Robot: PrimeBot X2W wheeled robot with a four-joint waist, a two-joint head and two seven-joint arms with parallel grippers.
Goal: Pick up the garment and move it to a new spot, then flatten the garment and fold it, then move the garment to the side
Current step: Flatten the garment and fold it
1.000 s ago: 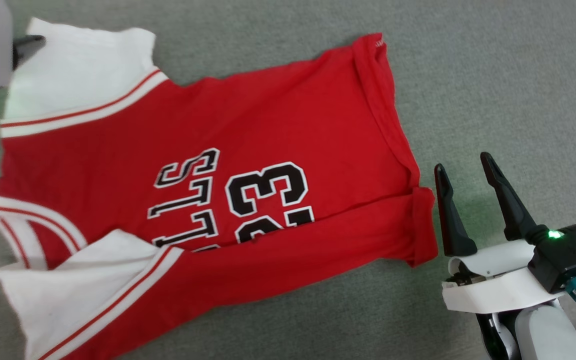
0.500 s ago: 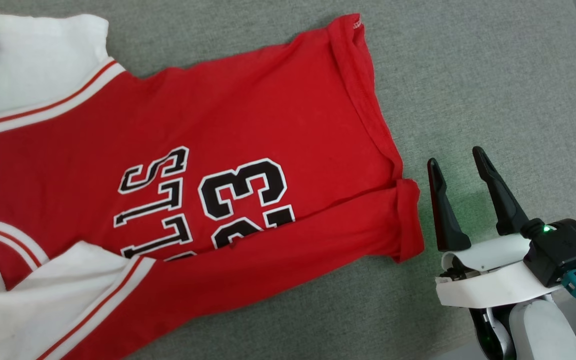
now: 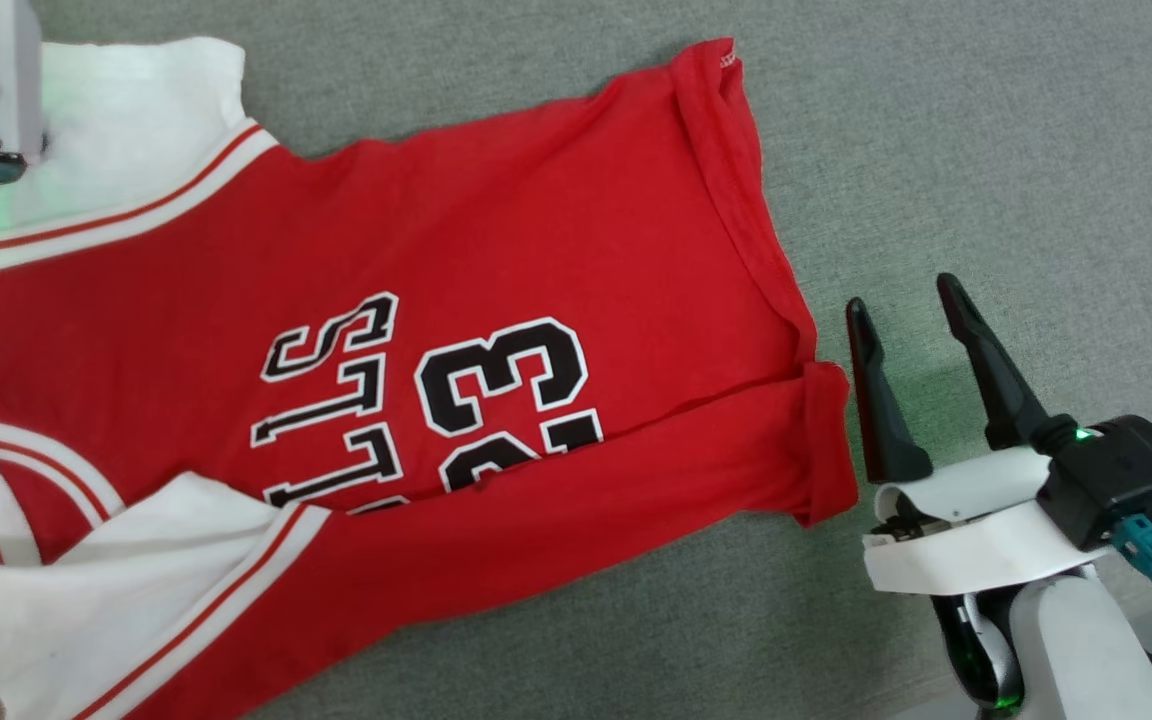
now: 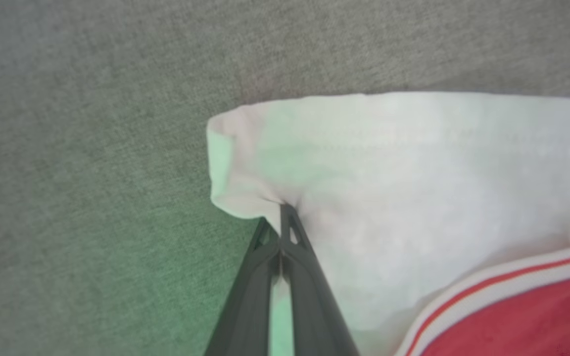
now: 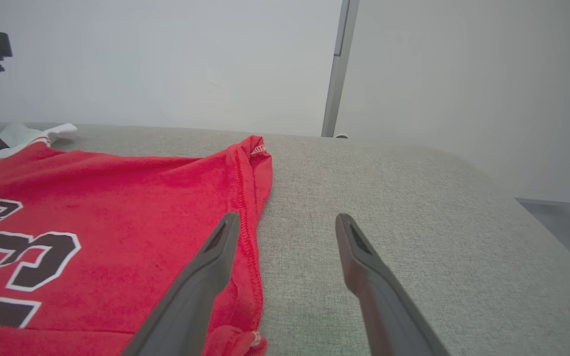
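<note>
Pinching the edge of the white sleeve (image 4: 389,163) with my left gripper (image 4: 285,213), fingers pressed together on the cloth. The shirt (image 3: 536,230) lies spread across the grey fabric surface (image 3: 986,150), lettering up, with its near side folded over the bottom of the number. My right gripper (image 3: 901,295) hovers just beside the hem, fingers well apart and holding nothing, and in my right wrist view one finger overlaps the red edge.
</note>
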